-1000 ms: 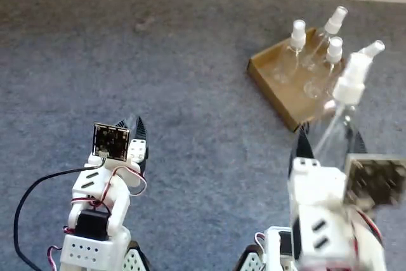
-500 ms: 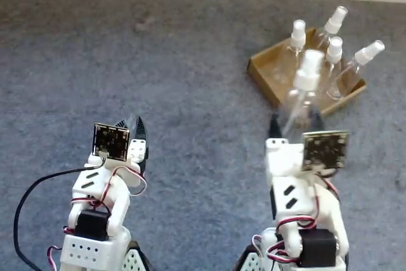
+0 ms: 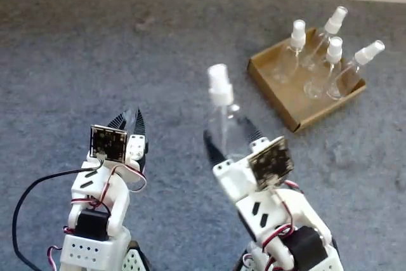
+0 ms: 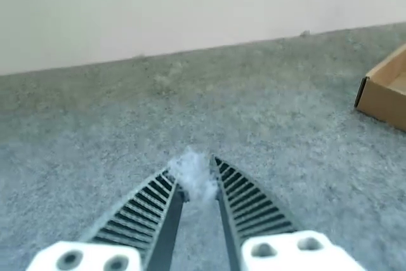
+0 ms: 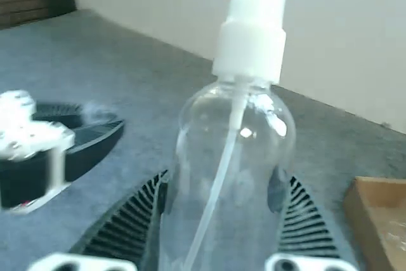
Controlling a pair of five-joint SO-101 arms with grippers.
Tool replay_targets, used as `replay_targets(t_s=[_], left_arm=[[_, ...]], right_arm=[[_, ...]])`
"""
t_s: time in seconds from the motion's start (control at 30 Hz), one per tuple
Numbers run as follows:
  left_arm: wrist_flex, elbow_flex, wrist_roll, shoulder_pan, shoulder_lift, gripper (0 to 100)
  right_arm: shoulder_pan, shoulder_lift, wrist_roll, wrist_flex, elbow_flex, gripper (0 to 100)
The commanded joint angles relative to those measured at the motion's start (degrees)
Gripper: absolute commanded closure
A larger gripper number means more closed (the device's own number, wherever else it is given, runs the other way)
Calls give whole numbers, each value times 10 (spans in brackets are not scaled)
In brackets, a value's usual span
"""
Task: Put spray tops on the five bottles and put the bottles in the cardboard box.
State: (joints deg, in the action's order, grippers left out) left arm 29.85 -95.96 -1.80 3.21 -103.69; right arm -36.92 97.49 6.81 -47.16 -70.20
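Clear bottle (image 3: 225,122) with white spray top (image 3: 220,84) is sitting between the fingers of the right gripper (image 3: 229,134), tilting slightly. It is hanging over the grey carpet (image 3: 95,49), between the two arms and well apart from the cardboard box (image 3: 269,93).

Right wrist view: both ribbed fingers (image 5: 307,220) are pressing against the sides of the bottle body (image 5: 231,176), and the dip tube is running down inside the clear wall.

The box is lying on the carpet toward the far right of the high view. Four other bottles (image 3: 294,46), each wearing a spray top, are lying inside it, with their tops pointing away from the arms.

Left gripper (image 3: 129,118) is hovering low over the carpet, away from bottle and box. Its fingers (image 4: 250,204) are standing slightly apart in a narrow V and gripping nothing identifiable. A pale blurred patch is showing between the tips; cannot tell what it is.
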Motion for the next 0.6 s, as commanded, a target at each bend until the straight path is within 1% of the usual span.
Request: replay_targets(t_s=[0.0,0.1,0.17,0.37,0.57], left_arm=[[-47,-11,4,6,-7,995],[-70,-11,4,5,-8,995],[-78,-11,4,6,-8,995],[-76,-11,3,13,-8,995],[-66,-11,5,102,-8,995]], right_arm=[[-77,-1,26,18,-13,853],[-131,-1,95,18,-44,854],[-143,-1,119,18,-67,854],[-143,-1,126,19,-80,854],[-145,-1,126,19,-80,854]])
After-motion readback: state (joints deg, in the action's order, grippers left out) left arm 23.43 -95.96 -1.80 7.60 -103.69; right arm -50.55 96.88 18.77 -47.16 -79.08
